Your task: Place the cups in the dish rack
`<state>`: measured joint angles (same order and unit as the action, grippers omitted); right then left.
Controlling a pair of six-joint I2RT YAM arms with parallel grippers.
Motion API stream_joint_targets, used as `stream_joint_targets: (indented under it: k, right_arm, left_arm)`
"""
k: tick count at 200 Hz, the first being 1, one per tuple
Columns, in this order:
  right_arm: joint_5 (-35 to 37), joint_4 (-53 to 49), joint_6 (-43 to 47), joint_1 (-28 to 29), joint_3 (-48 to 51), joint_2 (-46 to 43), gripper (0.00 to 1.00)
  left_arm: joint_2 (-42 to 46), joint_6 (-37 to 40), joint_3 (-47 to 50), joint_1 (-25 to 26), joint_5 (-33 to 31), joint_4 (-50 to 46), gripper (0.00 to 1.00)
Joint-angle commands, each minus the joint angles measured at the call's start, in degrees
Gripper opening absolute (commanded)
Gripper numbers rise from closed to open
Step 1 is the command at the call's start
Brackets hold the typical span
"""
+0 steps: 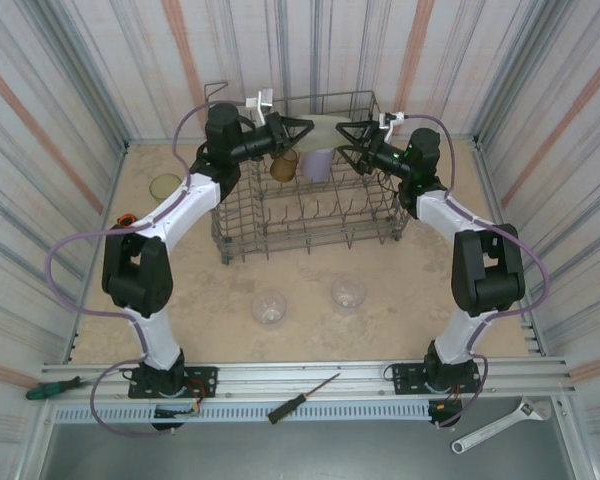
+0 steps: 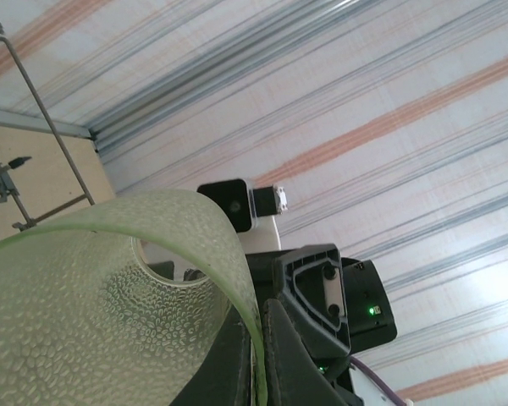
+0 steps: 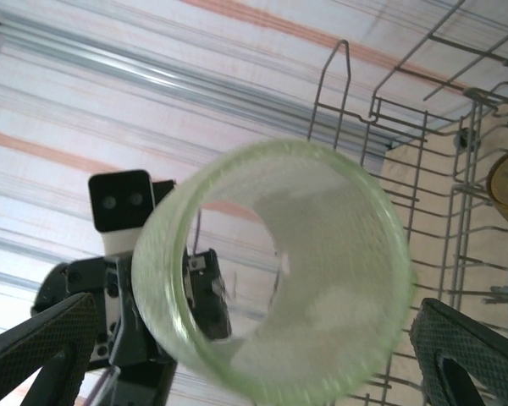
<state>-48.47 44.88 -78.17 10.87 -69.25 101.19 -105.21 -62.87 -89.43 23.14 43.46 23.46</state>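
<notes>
**Current state.** The left end effector (image 1: 298,130) is closed on a green cup (image 1: 322,124). In the left wrist view its fingers (image 2: 292,364) pinch the cup wall at the rim, one on each side of the wall. The right end effector (image 1: 348,135) is fully open and holds nothing. In the right wrist view its fingers (image 3: 461,347) stand wide on either side of the green cup (image 3: 271,279), clear of it on both sides.

**Location of the work item.** The green cup hangs in the air above the far part of the dish rack (image 1: 240,225), between the two end effectors. It touches neither the rack nor the desk (image 1: 220,300).

**Governing relation.** The cup's long axis lies roughly level, running from one end effector toward the other. One round end faces the right wrist camera. The cup lies directly ahead of the right end effector, already inside its finger span. This reads as a handover. The right fingers need only close across the cup wall, after which the left grip can release. The left arm holds the cup and the right arm is equally near.

**Other items.**
- An amber cup (image 1: 283,166) and a lilac cup (image 1: 317,165) are in the rack.
- Two clear cups (image 1: 269,307) lie on the desk in front of the rack.
- A second green cup (image 1: 166,185) sits on the desk to the rack's left.

**Caution.** The cup wall looks thin and smooth, so an off-centre closure could tilt it.
</notes>
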Motion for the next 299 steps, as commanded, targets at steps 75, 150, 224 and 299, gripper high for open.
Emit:
stream_joint_targets:
  k: [75, 150, 224, 299]
  right_arm:
    - [0.28, 15.74, -10.10, 0.96, -1.55, 5.16, 0.76]
    - [1.60, 6.60, -1.84, 1.50, 0.21, 0.38, 0.45]
    - [0.83, -1.14, 3.66, -1.04, 0.69, -3.56, 0.44]
    - [2.67, -21.17, 20.35, -4.54, -3.05, -8.99, 0.45]
  left_arm:
    - [-1.82, -0.32, 1.27, 0.51, 1.98, 4.02, 0.00]
    - [-2.68, -0.59, 0.72, 0.68, 1.80, 3.15, 0.28]
    - [5.34, 8.08, 3.91, 0.59, -2.31, -9.51, 0.91]
    - [19.57, 16.81, 10.58, 0.33, -10.66, -30.08, 0.99]
